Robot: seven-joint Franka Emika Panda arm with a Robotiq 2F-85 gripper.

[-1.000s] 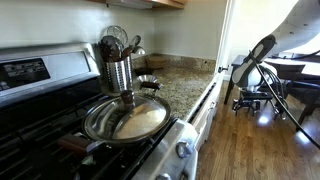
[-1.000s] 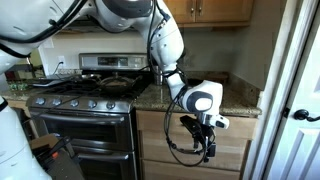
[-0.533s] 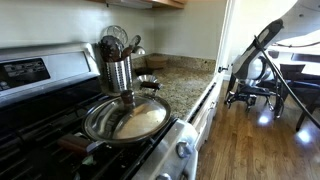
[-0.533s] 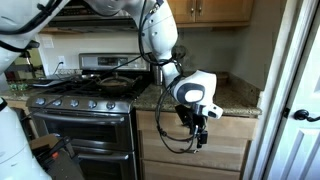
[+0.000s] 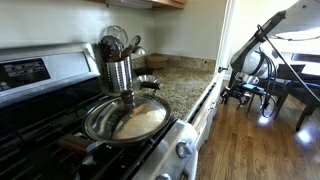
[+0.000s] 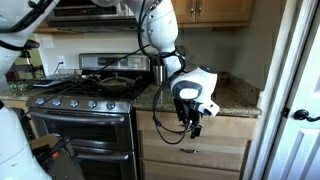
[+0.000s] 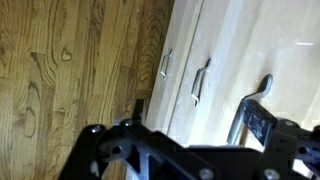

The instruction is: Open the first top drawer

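I get soft daylight in both exterior views, with a bright glint on the pan (image 5: 125,120). My wrist view is fairly clear; the gripper (image 7: 180,150) reads as a dark silhouette, and glare washes the cabinet fronts (image 7: 235,50).

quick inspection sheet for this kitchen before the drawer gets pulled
surface: granite counter beside the stove
job's things: first top drawer looks shut
clutter: pan on the stove; utensil holder behind it
grippers: gripper hangs in front of the drawer, no handle gripped; open
cables: black cable loops below the wrist
surroundings: wood floor; cabinet handles
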